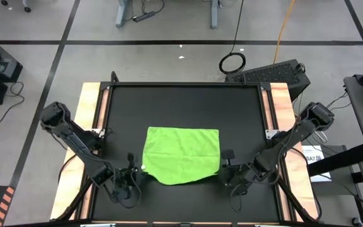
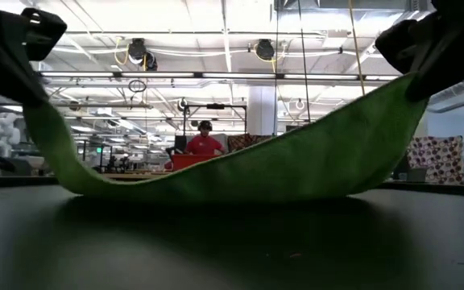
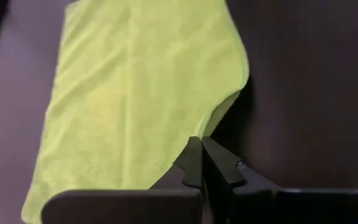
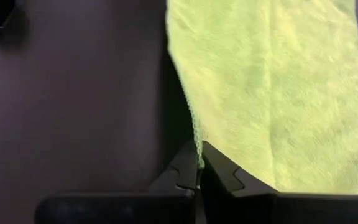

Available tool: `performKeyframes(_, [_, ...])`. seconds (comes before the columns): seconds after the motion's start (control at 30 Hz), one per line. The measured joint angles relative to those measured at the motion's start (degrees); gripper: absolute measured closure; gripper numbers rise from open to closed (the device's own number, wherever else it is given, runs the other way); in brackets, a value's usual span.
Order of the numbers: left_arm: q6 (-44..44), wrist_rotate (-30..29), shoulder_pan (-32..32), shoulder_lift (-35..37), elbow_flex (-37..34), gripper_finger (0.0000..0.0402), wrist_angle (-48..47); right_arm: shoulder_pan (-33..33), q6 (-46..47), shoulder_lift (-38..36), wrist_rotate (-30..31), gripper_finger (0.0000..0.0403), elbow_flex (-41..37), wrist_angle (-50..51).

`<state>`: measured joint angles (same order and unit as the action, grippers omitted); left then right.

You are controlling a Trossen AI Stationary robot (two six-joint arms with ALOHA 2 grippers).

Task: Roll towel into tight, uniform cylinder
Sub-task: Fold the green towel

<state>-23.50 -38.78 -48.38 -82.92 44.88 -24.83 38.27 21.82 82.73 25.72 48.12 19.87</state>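
The towel (image 1: 183, 155) lies spread at the centre of the high view on the black table (image 1: 181, 104). The left gripper (image 3: 201, 148) and right gripper (image 4: 197, 155) are each clamped on a near corner, lifting both corners so the cloth sags between them in the low view.

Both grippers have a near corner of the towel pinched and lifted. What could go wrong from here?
1. Each grip is only on the very edge: the left gripper and right gripper pinch a thin bit of the towel, so a corner could slip out.
2. The middle sags to the table between the raised corners, so the fold may bunch and the roll come out uneven.
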Motion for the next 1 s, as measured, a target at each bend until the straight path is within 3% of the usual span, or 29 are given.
performKeyframes(0.4, [-16.2,-11.1,0.3,1.4,0.0,0.0401,-12.3,-1.9,9.3,-2.7,5.3,0.0403,0.0,8.0])
performKeyframes(0.7, [-16.5,-16.2,5.6,1.4,0.0,0.0401,-14.7,-5.9,13.5,-9.5,10.6,0.0402,0.0,13.9])
performKeyframes(1.0, [-15.1,-22.3,14.7,2.4,0.1,0.0401,-20.0,-15.4,10.0,-12.6,8.2,0.0402,0.0,18.2])
